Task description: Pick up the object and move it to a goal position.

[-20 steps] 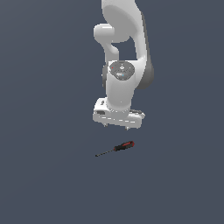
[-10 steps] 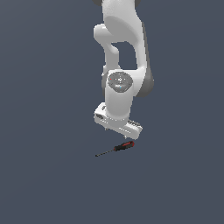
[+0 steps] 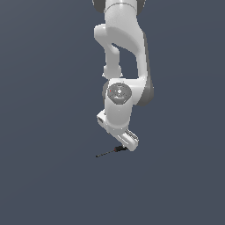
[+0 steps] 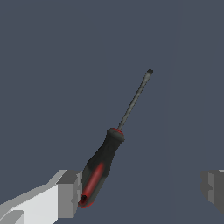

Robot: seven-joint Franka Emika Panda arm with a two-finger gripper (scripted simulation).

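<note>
The pincer (image 4: 140, 192) is spread wide and grips nothing, low over the dark bench (image 3: 48, 176). The screwdriver (image 4: 103, 168) lies flat between its 2 fingers, its handle end right against one finger (image 4: 70, 194) and well apart from the other.

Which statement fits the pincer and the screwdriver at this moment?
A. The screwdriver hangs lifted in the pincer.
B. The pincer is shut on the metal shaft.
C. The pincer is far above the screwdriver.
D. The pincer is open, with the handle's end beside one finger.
D: in the wrist view the pincer stands open, a wide gap between its fingers, and the butt of the screwdriver lies next to one of them.
</note>
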